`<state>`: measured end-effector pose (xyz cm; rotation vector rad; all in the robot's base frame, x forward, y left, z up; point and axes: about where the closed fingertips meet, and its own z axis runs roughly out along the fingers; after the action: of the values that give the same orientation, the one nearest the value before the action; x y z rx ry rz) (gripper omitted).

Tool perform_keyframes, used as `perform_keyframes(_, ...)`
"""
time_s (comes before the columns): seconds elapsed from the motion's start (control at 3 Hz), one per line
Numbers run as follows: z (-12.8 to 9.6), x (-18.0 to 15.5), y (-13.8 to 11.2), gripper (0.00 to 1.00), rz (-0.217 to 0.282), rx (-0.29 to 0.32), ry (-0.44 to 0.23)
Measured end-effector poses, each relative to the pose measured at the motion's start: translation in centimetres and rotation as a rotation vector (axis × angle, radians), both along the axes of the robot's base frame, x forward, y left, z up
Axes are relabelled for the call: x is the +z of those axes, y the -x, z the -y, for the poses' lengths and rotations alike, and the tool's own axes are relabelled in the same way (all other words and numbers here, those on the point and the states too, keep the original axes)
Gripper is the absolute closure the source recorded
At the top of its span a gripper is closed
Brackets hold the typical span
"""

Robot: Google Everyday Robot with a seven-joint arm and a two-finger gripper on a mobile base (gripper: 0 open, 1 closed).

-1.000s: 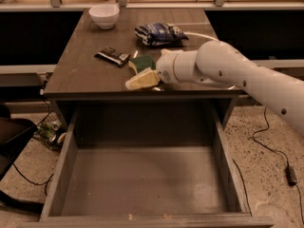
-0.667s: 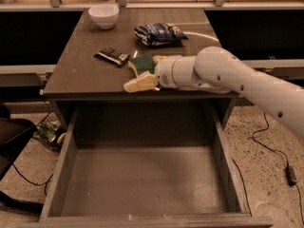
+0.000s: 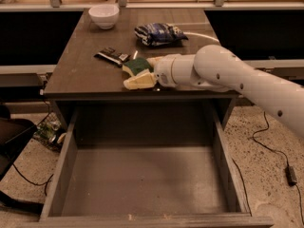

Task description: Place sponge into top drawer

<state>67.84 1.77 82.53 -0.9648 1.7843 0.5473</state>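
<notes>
Gripper point(image 3: 140, 74) is pinching the sponge point(image 3: 137, 65) near the table's point(image 3: 76, 75) front edge, likely so it is ready to carry over the open top drawer point(image 3: 142, 184) directly below.

The gripper point(image 3: 138, 73), near the table's point(image 3: 80, 75) 6 o'clock edge, has matt cream plastic fingers point(image 3: 137, 83) clamped on the sponge point(image 3: 138, 64), whose green face looks coarse. The arm point(image 3: 223, 72) is smooth white plastic. The table and drawer point(image 3: 142, 179) are matt grey wood-grain. At 11 o'clock sits a glossy white bowl point(image 3: 103, 15).
</notes>
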Motion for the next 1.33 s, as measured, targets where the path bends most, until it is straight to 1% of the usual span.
perform_keyframes(0.33, -0.02, 0.01, 0.00, 0.96, 0.000, 0.000, 0.000)
perform_keyframes(0.67, -0.02, 0.03, 0.00, 1.00, 0.000, 0.000, 0.000)
perform_keyframes(1.33, -0.02, 0.11, 0.01, 1.00, 0.000, 0.000, 0.000)
